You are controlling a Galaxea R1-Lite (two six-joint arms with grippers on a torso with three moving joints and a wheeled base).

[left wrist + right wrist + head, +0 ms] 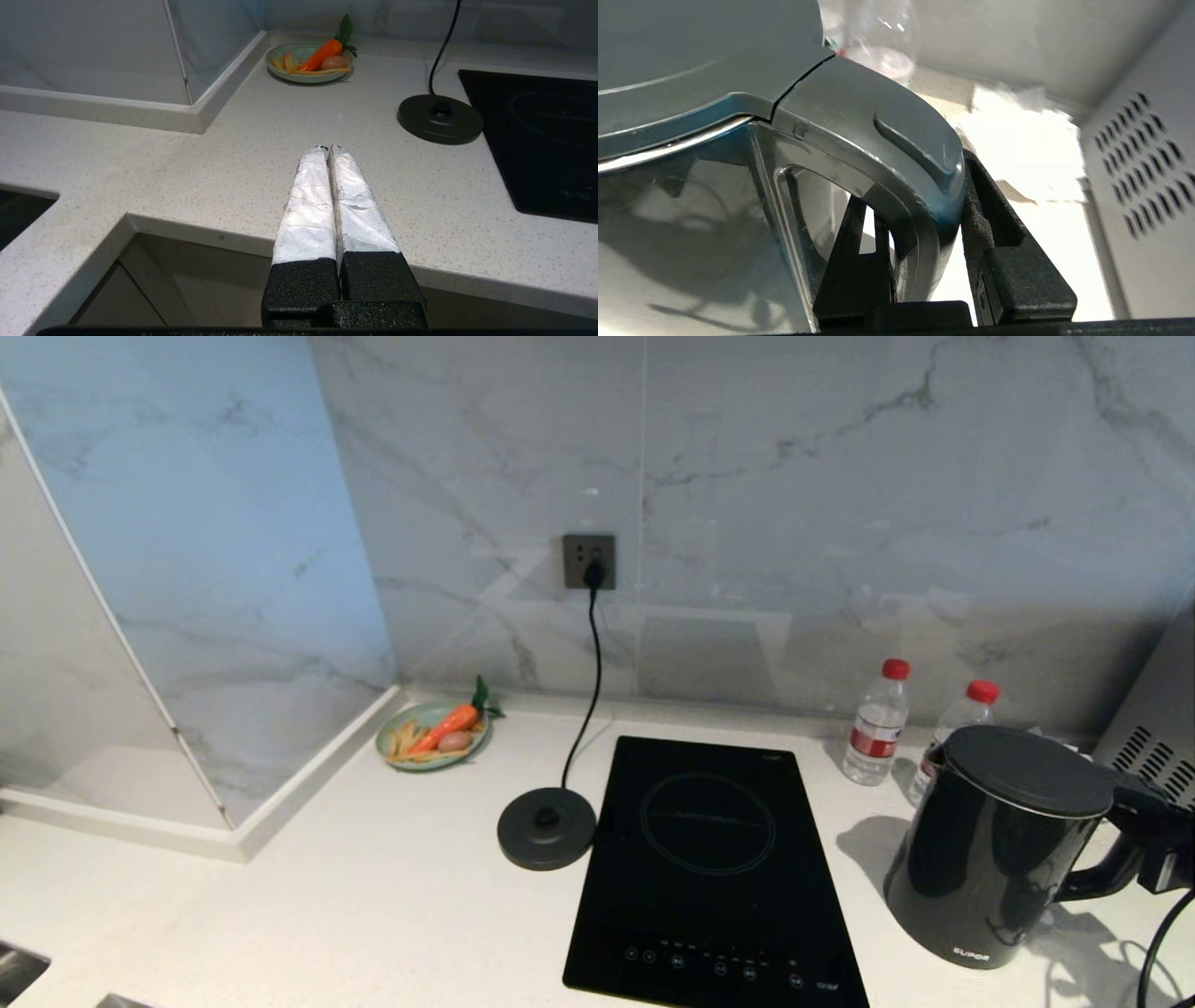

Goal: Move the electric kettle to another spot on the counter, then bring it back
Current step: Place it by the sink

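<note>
1. The tall glossy black electric kettle with its flat lid is held just above the white speckled stone desk, right of the flat black glass cooktop and well apart from its round black corded base disc.
2. The right hand grips the kettle's loop handle, one finger inside the loop and one outside.
3. The left hand, foil-wrapped fingers pressed together and empty, hovers over the desk's front edge.
4. Two red-capped clear bottles stand behind the kettle.
</note>
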